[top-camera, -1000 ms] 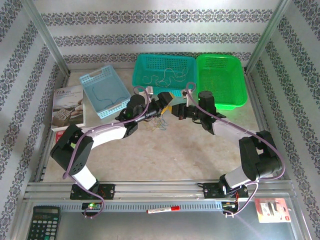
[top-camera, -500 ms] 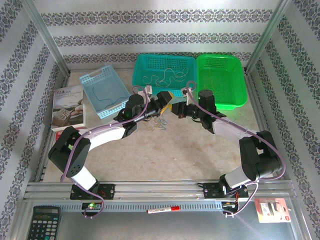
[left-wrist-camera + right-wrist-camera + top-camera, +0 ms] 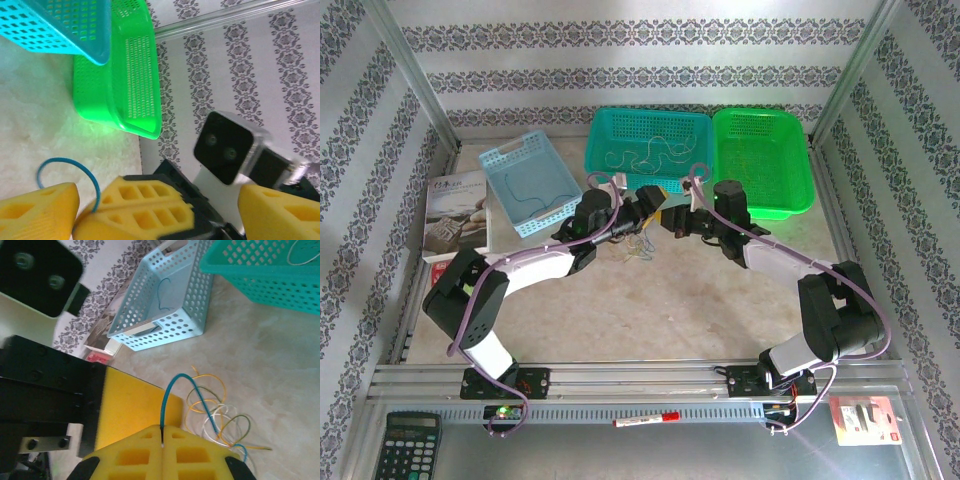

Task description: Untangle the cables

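Observation:
The cables (image 3: 638, 245) lie as a small loopy clump on the table, seen as yellow, white and blue strands (image 3: 217, 416) in the right wrist view. My right gripper (image 3: 162, 437) is shut on the end of a blue cable (image 3: 172, 385), which arcs up and drops back into the clump. In the top view that gripper (image 3: 667, 222) sits just right of the clump. My left gripper (image 3: 155, 212) is open, its yellow fingers (image 3: 35, 210) straddling the right gripper's pads (image 3: 140, 210). A blue loop (image 3: 65, 162) curls beside them. The left gripper (image 3: 648, 206) hangs well above the clump.
A teal basket (image 3: 605, 130) holding thin cables and a green basket (image 3: 800, 195) stand at the back. A light blue basket (image 3: 555, 215) with a blue wire sits at back left, beside a book (image 3: 455, 215). A calculator (image 3: 408, 445) and a marker (image 3: 645, 420) lie on the front rail.
Both grippers have stayed in place above the clump. The right gripper's hold on the blue cable is unchanged.

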Available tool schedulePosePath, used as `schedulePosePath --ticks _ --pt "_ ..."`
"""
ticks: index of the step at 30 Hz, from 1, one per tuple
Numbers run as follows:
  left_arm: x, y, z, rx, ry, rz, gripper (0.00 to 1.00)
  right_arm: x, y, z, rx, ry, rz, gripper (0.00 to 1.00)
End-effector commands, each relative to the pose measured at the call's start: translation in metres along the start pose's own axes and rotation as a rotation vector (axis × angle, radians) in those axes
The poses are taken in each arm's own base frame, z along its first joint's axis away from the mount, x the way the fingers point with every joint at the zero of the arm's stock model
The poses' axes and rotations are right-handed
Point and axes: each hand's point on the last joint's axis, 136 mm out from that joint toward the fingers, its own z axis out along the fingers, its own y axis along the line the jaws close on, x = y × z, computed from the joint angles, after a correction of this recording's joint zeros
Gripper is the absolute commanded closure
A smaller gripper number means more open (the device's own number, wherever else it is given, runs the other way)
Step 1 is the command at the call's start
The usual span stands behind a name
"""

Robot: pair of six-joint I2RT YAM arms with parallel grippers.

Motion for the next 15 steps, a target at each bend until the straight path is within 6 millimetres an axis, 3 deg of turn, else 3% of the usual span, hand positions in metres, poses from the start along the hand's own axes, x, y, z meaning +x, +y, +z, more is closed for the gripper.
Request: schedulePosePath --ticks 1,7,15 --pt "0.003 -0.004 0.008 0.020 0.009 0.027 0.18 -0.013 0.030 -0.003 -0.082 -0.027 -0.081 1.00" --pt "0.002 -0.001 0.008 0.019 0.002 0.031 0.21 -0.010 0.030 -0.004 -0.081 -0.023 -0.078 1.00" --pt "-0.007 -0.001 0.002 0.022 -0.029 0.042 0.50 -0.008 0.028 -0.005 -0.077 -0.022 -0.075 1.00"
